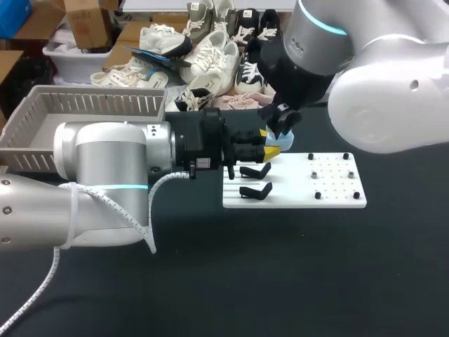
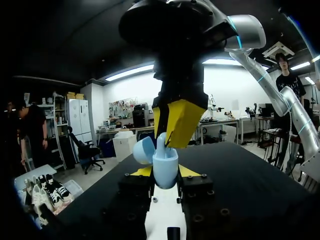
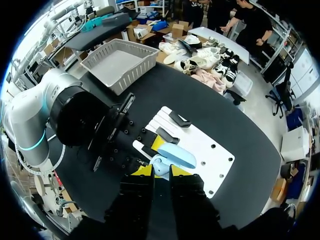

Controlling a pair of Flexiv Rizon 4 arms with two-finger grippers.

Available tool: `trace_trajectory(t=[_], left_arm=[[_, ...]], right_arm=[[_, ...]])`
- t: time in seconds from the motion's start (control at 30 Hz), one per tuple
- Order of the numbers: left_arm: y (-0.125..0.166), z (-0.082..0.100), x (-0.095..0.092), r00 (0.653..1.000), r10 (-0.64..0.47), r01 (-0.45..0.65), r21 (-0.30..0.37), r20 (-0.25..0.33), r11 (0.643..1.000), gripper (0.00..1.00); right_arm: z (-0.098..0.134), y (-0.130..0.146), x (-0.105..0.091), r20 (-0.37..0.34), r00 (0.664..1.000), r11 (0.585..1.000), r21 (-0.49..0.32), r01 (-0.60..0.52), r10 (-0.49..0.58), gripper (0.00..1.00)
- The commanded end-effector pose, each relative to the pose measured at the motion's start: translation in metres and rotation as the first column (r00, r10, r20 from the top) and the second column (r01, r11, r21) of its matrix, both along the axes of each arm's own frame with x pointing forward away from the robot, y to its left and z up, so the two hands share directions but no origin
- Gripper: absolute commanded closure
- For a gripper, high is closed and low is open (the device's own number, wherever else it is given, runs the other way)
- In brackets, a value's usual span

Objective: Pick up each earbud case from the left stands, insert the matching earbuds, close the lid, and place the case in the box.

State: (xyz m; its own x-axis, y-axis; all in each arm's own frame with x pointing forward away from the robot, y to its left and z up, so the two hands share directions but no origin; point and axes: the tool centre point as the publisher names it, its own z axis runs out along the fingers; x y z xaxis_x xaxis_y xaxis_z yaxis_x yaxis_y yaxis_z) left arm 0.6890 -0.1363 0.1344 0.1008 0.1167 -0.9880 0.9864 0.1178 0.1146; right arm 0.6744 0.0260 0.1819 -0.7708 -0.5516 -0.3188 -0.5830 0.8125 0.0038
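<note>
Left wrist view gives the clearest look at the pale blue rounded plastic earbud case point(image 2: 165, 167). It stands upright in the left gripper point(image 2: 165, 172), whose yellow tips press it from both sides at a narrow spread. Its round hinged lid point(image 2: 144, 150) is swung open to one side. Holding it this way likely keeps the open cavity facing up and steady for loading.

The right gripper point(image 2: 170, 136) comes down on the case from directly above, its tips at the case's mouth. I cannot tell whether it carries an earbud or is empty, because the pale shape at its tips is too small to read. From the pose I judge the step in hand to be earbud insertion, with lid closing yet to come.

In the head view the case hovers at the 11 o'clock corner of the flat white board point(image 1: 330, 186). Two black angled stands point(image 1: 255, 170) sit empty just at 6 o'clock of it, on the board's 9 o'clock half. Small black pegs point(image 1: 317, 175) dot the 3 o'clock half.

The grey slatted plastic basket point(image 1: 91, 105), which I take to be the destination box, lies well apart at 10 o'clock of the board on the black table point(image 1: 280, 281). It sits on the left arm's side, which suits that arm for the drop-off.
</note>
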Motion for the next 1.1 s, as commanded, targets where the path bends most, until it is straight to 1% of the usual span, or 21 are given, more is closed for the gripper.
trace_trajectory(t=[0.03, 0.8, 0.83, 0.97, 1.03, 1.1], left_arm=[[-0.0003, 0.0002, 0.0000, 1.000, 0.002, -0.002, 0.001, 0.001, 1.000, 1.00], [-0.0003, 0.0002, 0.0000, 1.000, 0.002, -0.002, 0.001, 0.001, 1.000, 1.00], [-0.0003, 0.0002, 0.0000, 1.000, 0.002, -0.002, 0.001, 0.001, 1.000, 1.00], [-0.0003, 0.0002, 0.0000, 1.000, 0.002, -0.002, 0.001, 0.001, 1.000, 1.00], [-0.0003, 0.0002, 0.0000, 1.000, 0.002, -0.002, 0.001, 0.001, 1.000, 1.00], [-0.0003, 0.0002, 0.0000, 1.000, 0.002, -0.002, 0.001, 0.001, 1.000, 1.00]], right_arm=[[0.0002, 0.0010, 0.0014, -0.004, 1.000, 1.000, -0.006, 0.003, -0.003, 1.00], [-0.0003, 0.0016, 0.0018, -0.008, 1.000, 1.000, 0.001, 0.003, -0.003, 1.00], [-0.0002, 0.0017, 0.0018, -0.008, 1.000, 1.000, 0.002, 0.003, -0.003, 0.97], [0.0000, 0.0013, 0.0021, -0.009, 1.000, 1.000, 0.003, 0.005, -0.005, 0.92], [0.0003, 0.0012, 0.0022, -0.008, 1.000, 1.000, 0.003, 0.004, -0.004, 0.87], [0.0008, 0.0010, 0.0023, -0.007, 1.000, 1.000, 0.003, 0.002, -0.002, 0.85]])
